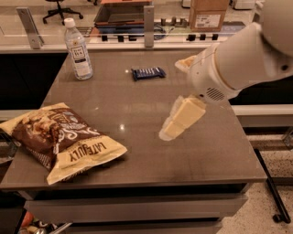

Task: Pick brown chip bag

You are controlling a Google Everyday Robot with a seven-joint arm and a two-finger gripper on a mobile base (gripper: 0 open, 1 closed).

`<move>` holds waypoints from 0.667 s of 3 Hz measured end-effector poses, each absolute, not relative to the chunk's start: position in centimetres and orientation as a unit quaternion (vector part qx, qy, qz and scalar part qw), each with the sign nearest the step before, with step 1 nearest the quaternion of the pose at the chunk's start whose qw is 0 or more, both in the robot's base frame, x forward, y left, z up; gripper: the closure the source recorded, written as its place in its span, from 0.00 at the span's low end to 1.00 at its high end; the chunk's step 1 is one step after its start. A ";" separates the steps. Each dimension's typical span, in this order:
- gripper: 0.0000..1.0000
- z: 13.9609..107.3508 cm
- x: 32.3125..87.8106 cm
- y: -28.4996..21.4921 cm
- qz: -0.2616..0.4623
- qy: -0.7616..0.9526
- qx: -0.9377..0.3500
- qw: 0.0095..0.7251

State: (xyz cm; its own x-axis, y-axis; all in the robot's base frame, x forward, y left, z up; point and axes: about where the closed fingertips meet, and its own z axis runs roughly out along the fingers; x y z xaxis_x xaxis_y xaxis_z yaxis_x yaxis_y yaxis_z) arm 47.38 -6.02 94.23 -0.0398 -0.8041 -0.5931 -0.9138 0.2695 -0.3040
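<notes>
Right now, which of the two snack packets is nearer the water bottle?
The small blue candy bar, at the far side; the brown chip bag lies at the near left corner. The end effector hangs over the table's right half.

Office, by its swivel chair (58, 10); gripper (174, 98) hovers over the table (114, 91).

The table (137, 96) is a dull grey-brown with a faint sheen. At its front left corner, the brown chip bag (59, 139) has a dark brown middle with white script lettering and cream-yellow ends printed in dark letters. Over the table's right half hangs the pale cream-yellow gripper (181, 118) on a white arm (238, 59). At the table's back left, the water bottle (78, 48) is clear, with a white cap and a white label. Mid-back on the table, the candy bar (148, 72) is dark blue.
</notes>
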 end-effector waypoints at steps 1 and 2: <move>0.00 91.9 47.9 -1.7 0.110 0.698 -0.610 0.359; 0.00 90.3 47.4 1.7 0.131 0.680 -0.624 0.361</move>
State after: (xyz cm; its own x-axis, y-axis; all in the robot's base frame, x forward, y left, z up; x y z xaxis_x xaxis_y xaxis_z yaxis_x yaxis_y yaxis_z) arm 47.45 1.74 90.25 0.0395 -0.7547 -0.6549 -0.9442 0.1862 -0.2716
